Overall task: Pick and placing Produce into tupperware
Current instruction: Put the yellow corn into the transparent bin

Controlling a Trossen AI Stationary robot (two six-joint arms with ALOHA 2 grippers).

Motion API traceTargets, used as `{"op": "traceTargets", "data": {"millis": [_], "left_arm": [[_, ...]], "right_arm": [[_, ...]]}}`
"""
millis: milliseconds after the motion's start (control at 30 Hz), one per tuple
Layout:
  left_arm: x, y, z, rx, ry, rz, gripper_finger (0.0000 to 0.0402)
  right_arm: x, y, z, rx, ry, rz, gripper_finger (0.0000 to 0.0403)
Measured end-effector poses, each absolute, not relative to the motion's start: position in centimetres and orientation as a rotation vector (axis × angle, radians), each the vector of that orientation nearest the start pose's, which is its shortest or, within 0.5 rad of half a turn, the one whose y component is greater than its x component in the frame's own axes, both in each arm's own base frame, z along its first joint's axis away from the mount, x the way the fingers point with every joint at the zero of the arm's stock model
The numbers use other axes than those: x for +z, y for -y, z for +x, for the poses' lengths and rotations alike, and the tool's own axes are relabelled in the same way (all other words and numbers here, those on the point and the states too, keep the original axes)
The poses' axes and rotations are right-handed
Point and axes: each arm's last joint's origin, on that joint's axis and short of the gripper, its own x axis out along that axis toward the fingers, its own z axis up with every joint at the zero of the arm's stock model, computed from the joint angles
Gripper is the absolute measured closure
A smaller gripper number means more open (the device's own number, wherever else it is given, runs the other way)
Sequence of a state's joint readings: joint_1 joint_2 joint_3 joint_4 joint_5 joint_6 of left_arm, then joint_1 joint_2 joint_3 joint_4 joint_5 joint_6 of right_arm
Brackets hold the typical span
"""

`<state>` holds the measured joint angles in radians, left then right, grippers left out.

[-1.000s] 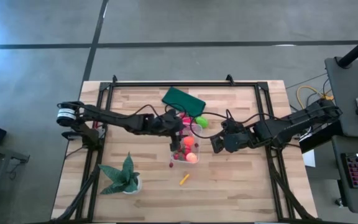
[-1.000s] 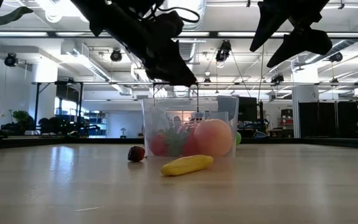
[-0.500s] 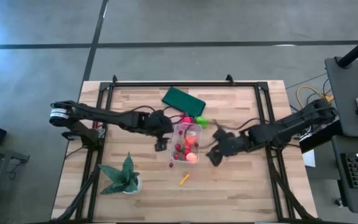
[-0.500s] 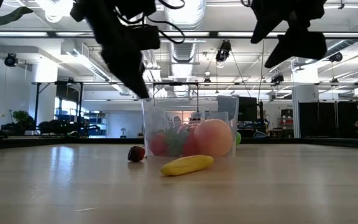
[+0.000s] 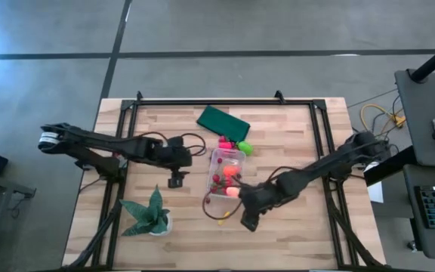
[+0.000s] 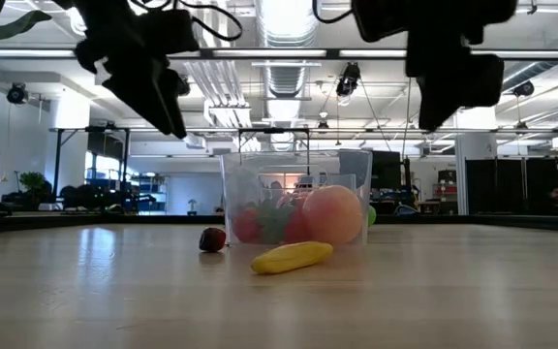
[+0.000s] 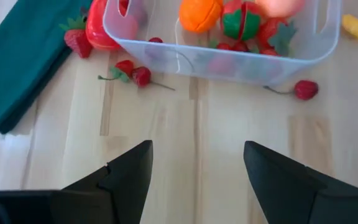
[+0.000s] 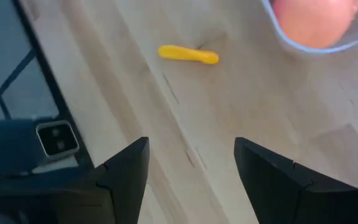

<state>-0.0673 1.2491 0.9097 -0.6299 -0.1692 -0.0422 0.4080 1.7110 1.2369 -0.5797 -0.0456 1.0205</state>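
Centrally, at frame middle, I see the tupperware (image 5: 226,172) on the table (image 5: 293,234), holding red and orange produce (image 5: 231,177). Below it lies a yellow stick (image 5: 223,217); a green cloth (image 5: 223,121) above, a potted plant (image 5: 149,214) lower left. My left claw (image 5: 176,181) and right claw (image 5: 247,224) hover open, empty.

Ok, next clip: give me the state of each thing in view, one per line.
tupperware: upright, no lid on it, several produce pieces inside.
yellow stick: lying on the table outside the tupperware.
red berry: loose on the table beside the tupperware.
green cloth: lying flat.
potted plant: upright.
left gripper: open, empty.
right gripper: open, empty, near the yellow stick.
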Motion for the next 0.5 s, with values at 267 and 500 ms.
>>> {"op": "traceTargets", "data": {"millis": [267, 500], "left_arm": [[24.9, 1.4, 21.4, 0.169, -0.894, -0.078, 0.0164], [24.3, 2.2, 19.5, 0.196, -0.87, -0.211, 0.0164]], "right_arm": [[21.7, -14.4, 34.3, -0.333, -1.173, 0.89, 0.0177], [21.6, -15.2, 34.7, -0.513, -1.136, 1.244, 0.0177]]}}
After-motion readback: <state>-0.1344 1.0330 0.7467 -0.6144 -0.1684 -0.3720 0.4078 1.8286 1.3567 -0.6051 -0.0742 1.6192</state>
